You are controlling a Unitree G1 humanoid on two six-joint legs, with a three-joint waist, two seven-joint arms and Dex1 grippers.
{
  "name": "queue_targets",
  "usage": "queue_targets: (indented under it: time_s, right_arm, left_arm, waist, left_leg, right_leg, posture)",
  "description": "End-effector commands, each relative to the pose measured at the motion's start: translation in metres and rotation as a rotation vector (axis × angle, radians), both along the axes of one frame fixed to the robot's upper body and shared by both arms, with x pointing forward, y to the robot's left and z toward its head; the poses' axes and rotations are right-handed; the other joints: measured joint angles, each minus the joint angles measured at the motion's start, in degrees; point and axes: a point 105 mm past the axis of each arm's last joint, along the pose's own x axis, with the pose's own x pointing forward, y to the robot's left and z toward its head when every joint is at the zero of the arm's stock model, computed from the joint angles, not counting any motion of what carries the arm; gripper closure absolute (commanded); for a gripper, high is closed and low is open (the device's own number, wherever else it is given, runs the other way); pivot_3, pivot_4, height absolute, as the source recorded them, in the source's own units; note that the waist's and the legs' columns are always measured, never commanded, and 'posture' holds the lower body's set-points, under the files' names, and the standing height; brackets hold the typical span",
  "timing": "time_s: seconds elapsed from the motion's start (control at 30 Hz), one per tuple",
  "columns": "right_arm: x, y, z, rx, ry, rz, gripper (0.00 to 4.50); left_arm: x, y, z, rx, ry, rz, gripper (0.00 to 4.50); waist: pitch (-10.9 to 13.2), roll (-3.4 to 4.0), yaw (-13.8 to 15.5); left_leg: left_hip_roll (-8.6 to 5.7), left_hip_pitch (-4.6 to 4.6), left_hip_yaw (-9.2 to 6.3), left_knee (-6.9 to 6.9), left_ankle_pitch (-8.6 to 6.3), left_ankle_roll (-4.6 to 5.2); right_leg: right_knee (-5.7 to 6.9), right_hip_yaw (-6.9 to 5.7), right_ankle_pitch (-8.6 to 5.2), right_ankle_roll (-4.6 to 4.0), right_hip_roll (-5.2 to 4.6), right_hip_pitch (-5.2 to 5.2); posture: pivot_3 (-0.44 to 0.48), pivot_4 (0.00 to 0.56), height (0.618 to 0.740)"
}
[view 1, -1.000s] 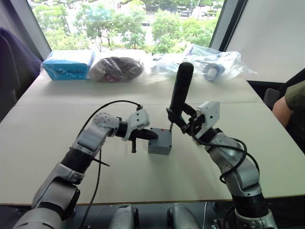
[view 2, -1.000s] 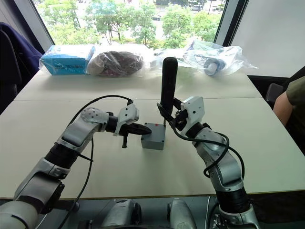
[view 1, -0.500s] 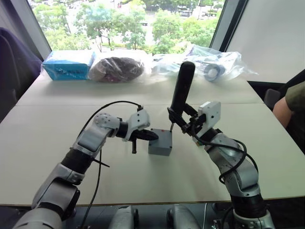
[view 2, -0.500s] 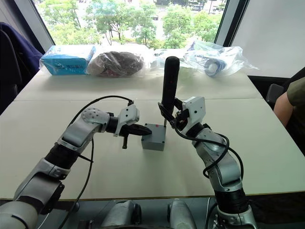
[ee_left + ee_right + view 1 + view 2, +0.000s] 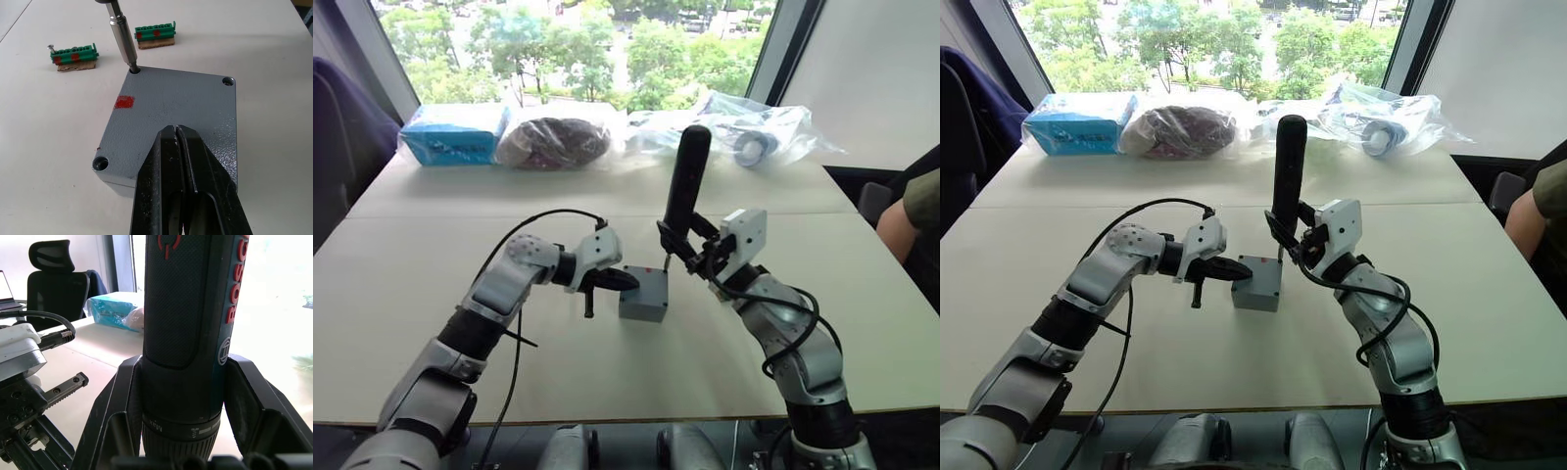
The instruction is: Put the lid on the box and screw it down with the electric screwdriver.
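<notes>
The grey box (image 5: 641, 307) stands mid-table with the lid (image 5: 190, 100) lying flat on top of it; a red mark sits near one lid corner. My left gripper (image 5: 176, 129) is shut, its fingertips resting on the lid's top from the left side. My right gripper (image 5: 693, 247) is shut on the electric screwdriver (image 5: 684, 186), which stands nearly upright. Its metal bit (image 5: 122, 36) is seated in the lid's far right corner hole. Two other corner holes of the lid show as open holes in the left wrist view.
Two green terminal blocks (image 5: 73, 52) (image 5: 155, 33) lie on the table just to the right of the box. A blue carton (image 5: 453, 132) and plastic bags (image 5: 553, 140) (image 5: 749, 127) line the far edge. A person's arm (image 5: 913, 211) is at the right.
</notes>
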Motion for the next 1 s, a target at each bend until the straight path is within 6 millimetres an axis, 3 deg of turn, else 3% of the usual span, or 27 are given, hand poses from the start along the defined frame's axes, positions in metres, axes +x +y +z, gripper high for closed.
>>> queue_targets:
  time_s: [0.03,1.0]
  right_arm:
    - [0.006,-0.017,-0.057,-0.057,0.207,-0.1,2.73]
    - [0.0,-0.024,-0.091,-0.082,0.276,-0.146,2.73]
  left_arm:
    - [-0.001,0.006,-0.017,0.055,0.046,0.021,4.5]
    - [-0.001,0.007,-0.018,0.062,0.048,0.022,4.5]
  waist:
    - [0.0,-0.02,0.0]
    - [-0.2,0.0,0.0]
  left_leg:
    - [0.0,0.0,0.0,-0.01,0.0,0.0]
    - [0.01,-0.02,0.0,-0.27,-0.11,-0.18]
  right_leg:
    - [-0.02,0.0,0.0,0.0,0.0,0.0]
    - [-0.65,-0.02,0.06,-0.11,-0.04,0.09]
  posture:
    - [0.0,0.15,0.74]
    - [0.0,0.15,0.74]
